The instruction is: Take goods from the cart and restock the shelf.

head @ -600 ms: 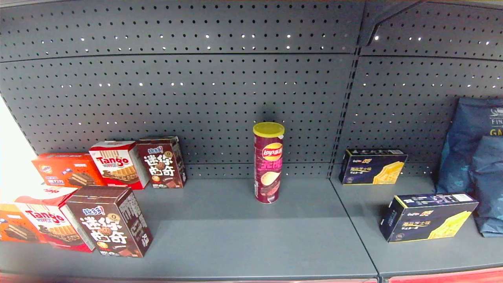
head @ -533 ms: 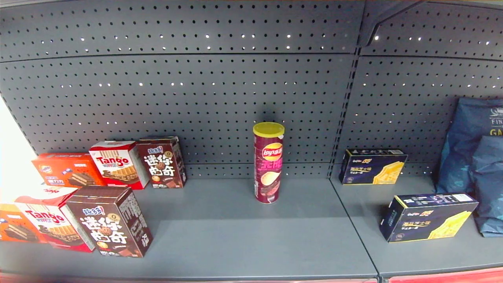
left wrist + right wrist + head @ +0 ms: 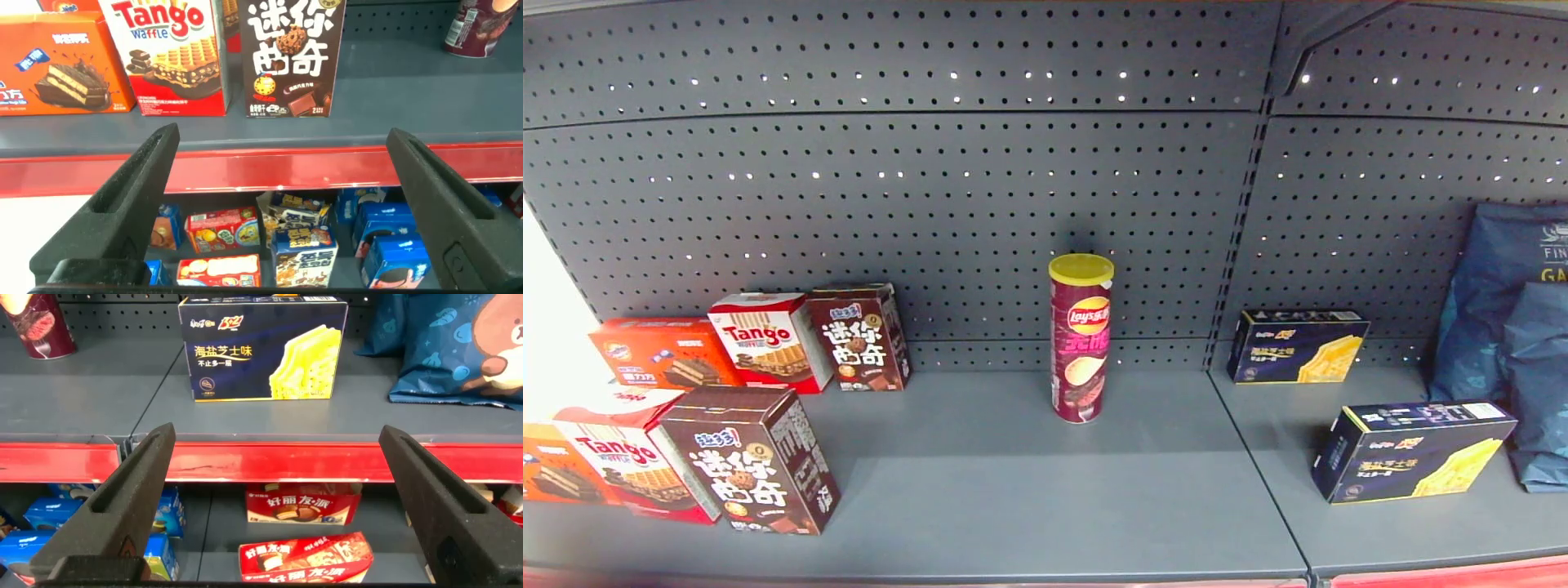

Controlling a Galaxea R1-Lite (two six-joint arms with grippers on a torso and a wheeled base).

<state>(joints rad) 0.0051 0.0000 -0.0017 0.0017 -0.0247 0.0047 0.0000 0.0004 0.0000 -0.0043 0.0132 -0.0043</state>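
A grey shelf [image 3: 1013,490] carries goods. A maroon chip can with a yellow lid [image 3: 1081,336] stands upright mid-shelf. At the left are orange, red-white and brown snack boxes; the front brown box [image 3: 752,459] stands nearest the edge. Two dark blue and yellow boxes [image 3: 1409,449] lie on the right section. My left gripper [image 3: 282,204] is open, low in front of the shelf's red edge strip [image 3: 278,167], facing the brown box [image 3: 294,53]. My right gripper [image 3: 286,498] is open, also below the edge, facing a blue and yellow box [image 3: 263,349].
Blue snack bags [image 3: 1515,327] lean at the far right. A perforated back panel [image 3: 931,204] closes the shelf behind. A lower shelf holds more boxed goods [image 3: 302,245], with red boxes [image 3: 302,531] under the right section. Free room lies around the chip can.
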